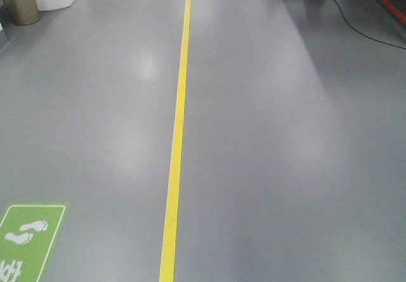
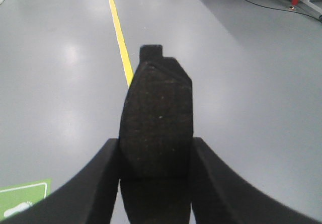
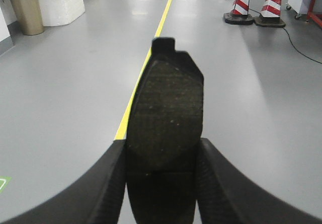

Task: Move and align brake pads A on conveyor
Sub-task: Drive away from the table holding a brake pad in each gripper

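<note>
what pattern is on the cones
Red and white stripes on the cones, clearest in the right wrist view.

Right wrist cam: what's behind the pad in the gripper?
Grey floor and a yellow line passing behind the brake pad clamped in the right gripper. The pad covers part of that line and floor.

Front cam: raised, tilted down, faces fwd. L/R wrist cams: low, v. close behind left gripper [image 2: 156,140] & right gripper [image 3: 162,141], brake pads A [image 2: 157,118] [image 3: 166,113] filling centre, facing fwd. All share yellow line [image 1: 177,130].
</note>
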### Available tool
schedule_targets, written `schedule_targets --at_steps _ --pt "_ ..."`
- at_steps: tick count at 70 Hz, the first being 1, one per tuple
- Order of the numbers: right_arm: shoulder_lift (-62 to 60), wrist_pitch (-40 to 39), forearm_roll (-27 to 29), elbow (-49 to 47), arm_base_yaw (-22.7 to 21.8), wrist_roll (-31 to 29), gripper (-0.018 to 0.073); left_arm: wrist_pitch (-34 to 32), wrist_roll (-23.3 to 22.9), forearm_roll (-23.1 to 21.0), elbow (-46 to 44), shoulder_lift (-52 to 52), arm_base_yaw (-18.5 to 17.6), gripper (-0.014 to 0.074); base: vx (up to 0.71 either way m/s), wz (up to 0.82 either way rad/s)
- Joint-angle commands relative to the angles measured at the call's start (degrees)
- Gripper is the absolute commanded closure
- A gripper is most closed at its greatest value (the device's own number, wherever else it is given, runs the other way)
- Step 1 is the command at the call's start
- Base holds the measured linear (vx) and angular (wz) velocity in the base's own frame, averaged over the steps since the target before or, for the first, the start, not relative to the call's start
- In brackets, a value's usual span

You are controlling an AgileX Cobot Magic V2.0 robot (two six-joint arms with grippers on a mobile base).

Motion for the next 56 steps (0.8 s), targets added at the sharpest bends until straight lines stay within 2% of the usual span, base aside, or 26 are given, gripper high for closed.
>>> schedule_targets --at_steps 1,23,56 --pt "0.4 -5.5 -0.2 -1.9 -0.4 -0.4 0.0569 -5.6 -0.2 -0.6 -1.8 0.3 -0.1 0.0602 0.36 -0.03" --pt "0.4 -5.5 -0.2 -1.9 -0.4 -0.4 0.0569 -5.6 -0.2 -0.6 -1.8 0.3 -0.1 0.0602 0.46 -0.05" --pt "0.4 -5.5 -0.2 -1.9 -0.4 -0.4 0.0569 -5.6 -0.2 -0.6 -1.8 0.3 -0.1 0.0602 0.58 -0.03"
